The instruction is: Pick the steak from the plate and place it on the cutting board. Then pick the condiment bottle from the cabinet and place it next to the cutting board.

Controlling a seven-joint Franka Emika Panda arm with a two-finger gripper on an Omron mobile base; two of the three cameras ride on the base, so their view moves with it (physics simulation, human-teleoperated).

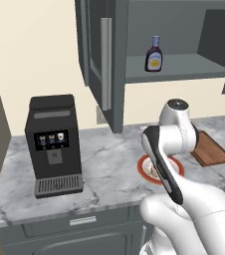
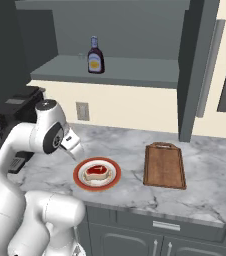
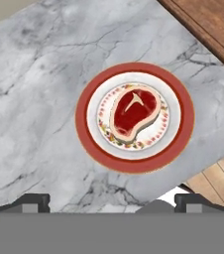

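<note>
Left base view. The white arm rises from the lower right and hides part of the round plate with a red-orange rim on the grey marbled desk. The brown wooden rectangular cutting board lies to the plate's right, apart from it. A black coffee machine stands at the left of the desk. Above, the small dark brown condiment bottle with a yellow-orange label stands upright on the grey shelf of the dark grey wall cabinet, whose door with a long silver handle stands open.

Right base view. The small raw red steak with a pale fat rim lies in the middle of the plate. The cutting board lies just to its right, bare. The bottle stands on the shelf.

Hand view. The steak sits centred on the plate, seen from well above. The two dark fingers show at the bottom corners, set wide apart and holding nothing. A corner of the cutting board shows at upper right.
</note>
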